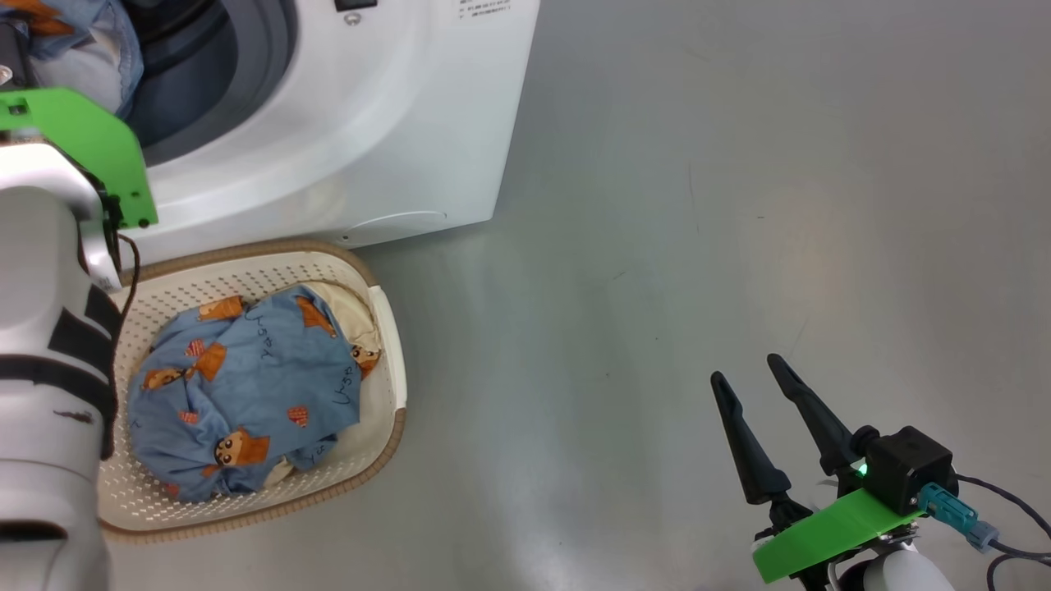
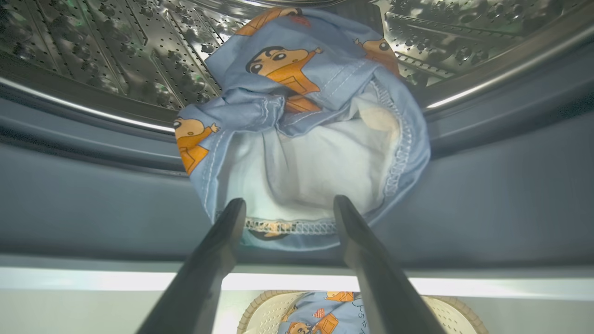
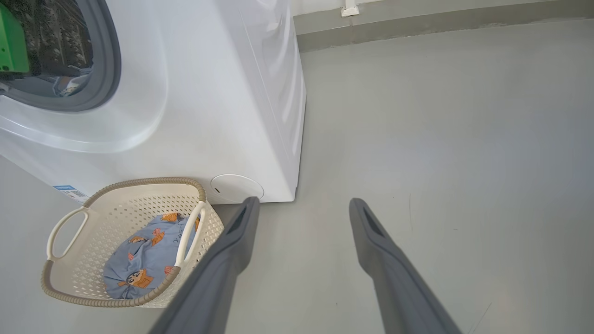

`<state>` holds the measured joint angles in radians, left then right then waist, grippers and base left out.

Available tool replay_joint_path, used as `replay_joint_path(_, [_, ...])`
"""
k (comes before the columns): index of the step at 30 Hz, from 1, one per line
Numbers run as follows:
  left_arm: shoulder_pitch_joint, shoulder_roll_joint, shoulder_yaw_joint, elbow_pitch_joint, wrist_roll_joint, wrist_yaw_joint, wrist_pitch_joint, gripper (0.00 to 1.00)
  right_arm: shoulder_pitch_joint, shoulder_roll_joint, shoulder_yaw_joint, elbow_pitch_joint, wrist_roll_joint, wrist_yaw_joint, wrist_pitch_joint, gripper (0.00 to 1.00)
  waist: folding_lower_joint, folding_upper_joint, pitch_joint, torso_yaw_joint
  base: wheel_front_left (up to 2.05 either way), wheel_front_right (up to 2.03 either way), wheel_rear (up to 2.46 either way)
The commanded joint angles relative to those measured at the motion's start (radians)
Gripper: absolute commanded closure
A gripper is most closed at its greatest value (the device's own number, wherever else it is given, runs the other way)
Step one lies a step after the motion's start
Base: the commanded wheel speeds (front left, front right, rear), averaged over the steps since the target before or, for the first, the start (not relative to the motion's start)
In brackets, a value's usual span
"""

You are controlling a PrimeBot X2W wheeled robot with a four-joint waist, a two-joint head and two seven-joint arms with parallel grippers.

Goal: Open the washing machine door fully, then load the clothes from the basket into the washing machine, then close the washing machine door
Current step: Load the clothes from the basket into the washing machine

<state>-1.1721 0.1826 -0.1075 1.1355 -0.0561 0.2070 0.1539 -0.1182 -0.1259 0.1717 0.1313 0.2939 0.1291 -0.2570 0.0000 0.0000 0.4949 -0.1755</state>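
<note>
Left end effector point(image 2: 288, 200) spread wide, clothes point(image 2: 306, 153) just beyond its tips, draped over grey seal point(image 2: 93, 204)

Garment point(image 2: 301, 139) draped over grey seal point(image 2: 93, 204) blocks middle of drum point(image 2: 116, 55) mouth; floor point(image 1: 739, 205) right of washing machine point(image 1: 369, 123) open
</note>
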Motion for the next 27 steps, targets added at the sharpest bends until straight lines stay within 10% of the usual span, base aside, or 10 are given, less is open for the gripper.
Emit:
replay_joint_path(1, [-0.034,0.054,0.006,-0.01,0.012,0.009,0.003,0.0,0.027,-0.011,0.021,-0.018,0.009,0.002,-0.005,0.0,0.0,0.0,0.0,-0.001,0.0,0.0,0.0])
replay_joint_path(27, [-0.117,0.086,-0.005,0.123,-0.035,0.024,0.057,0.0,0.063,-0.02,0.017,-0.028,0.008,0.002,-0.005,0.0,0.0,0.0,0.012,-0.046,0.0,0.0,0.0])
